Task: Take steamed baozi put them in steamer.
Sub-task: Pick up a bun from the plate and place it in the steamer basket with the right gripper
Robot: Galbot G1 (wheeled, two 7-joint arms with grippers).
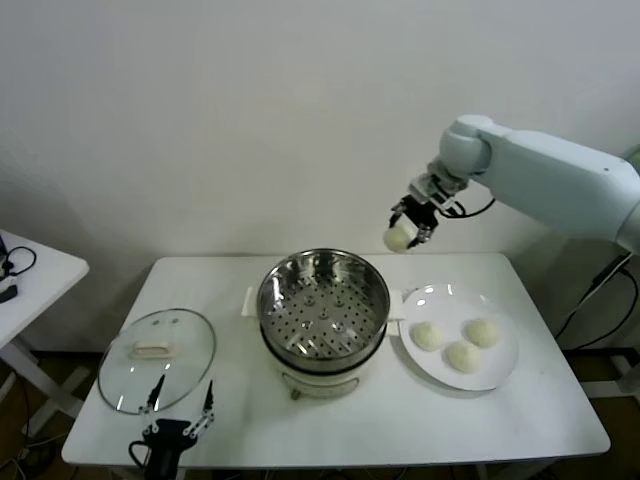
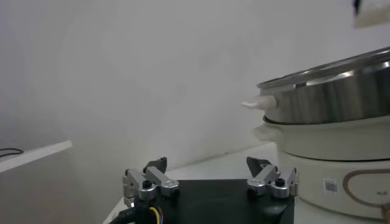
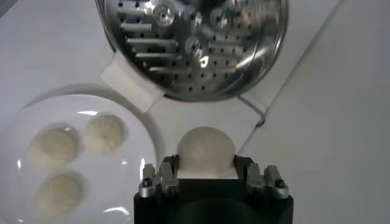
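A small round cream-white baozi point(image 1: 399, 238) is held clamped in the right gripper point(image 1: 410, 225), in the air between the shiny perforated steel steamer point(image 1: 323, 300) and the flat white plate point(image 1: 503, 368). In the left wrist view, the left gripper point(image 2: 211, 181) is seen open beside the steamer point(image 2: 332, 97). In the right wrist view, the bun point(image 3: 205, 152) is pinched beside the plate's rim point(image 3: 150, 125).

My right gripper point(image 1: 410, 228) hung in the air over the table point(image 1: 560, 400), clamped on one baozi point(image 1: 398, 238), above the gap between the steamer point(image 1: 323, 305) and the white plate point(image 1: 497, 372). Three more baozi point(image 1: 458, 345) lay on that plate, right of the steamer. My left gripper point(image 1: 180, 415) waited, fingers apart, at the near edge by the glass lid point(image 1: 157, 358).
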